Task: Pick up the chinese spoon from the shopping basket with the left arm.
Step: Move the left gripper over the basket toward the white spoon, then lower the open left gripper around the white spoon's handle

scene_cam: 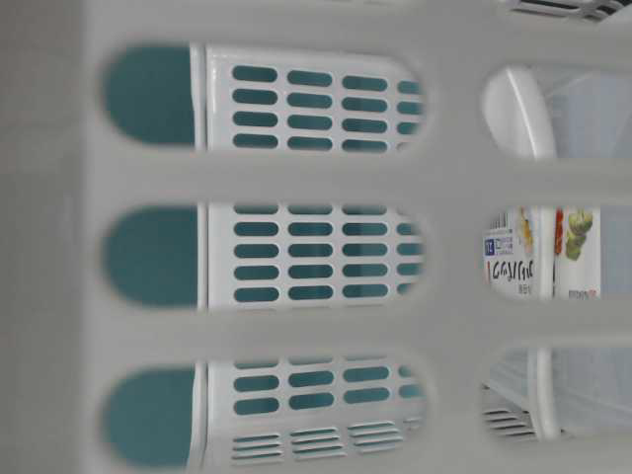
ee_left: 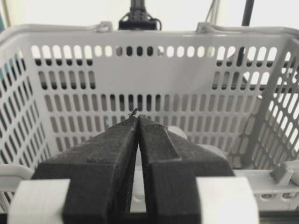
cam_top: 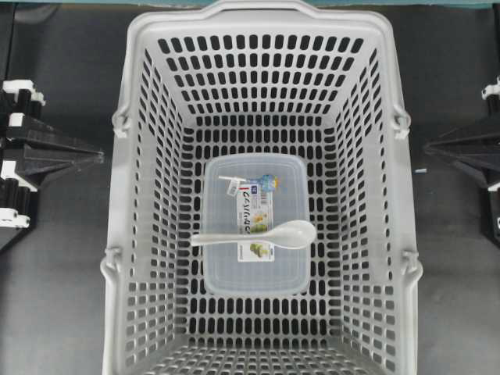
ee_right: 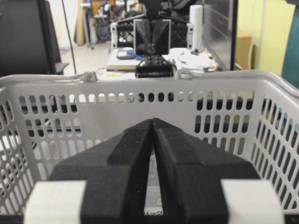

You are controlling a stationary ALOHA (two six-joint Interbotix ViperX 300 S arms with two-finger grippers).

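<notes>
The white chinese spoon point(cam_top: 262, 234) lies across the lid of a clear rectangular container point(cam_top: 254, 273) on the floor of the light grey shopping basket point(cam_top: 114, 226). Its bowl points right and its handle points left. My left gripper point(cam_top: 100, 156) is outside the basket's left wall, shut and empty, with its tips meeting in the left wrist view point(ee_left: 138, 116). My right gripper point(cam_top: 426, 147) is outside the right wall, also shut and empty, as the right wrist view shows point(ee_right: 153, 120). Both wrist views look over the near rim at the far basket wall point(ee_left: 140, 74) point(ee_right: 117, 109); the fingers hide the spoon there.
The basket fills the middle of the dark table point(cam_top: 55, 297). The table-level view looks through a slotted basket wall point(scene_cam: 296, 178) at the container's printed label point(scene_cam: 513, 262). Thick rims and handle hinges point(cam_top: 121, 123) stand between each gripper and the basket's inside.
</notes>
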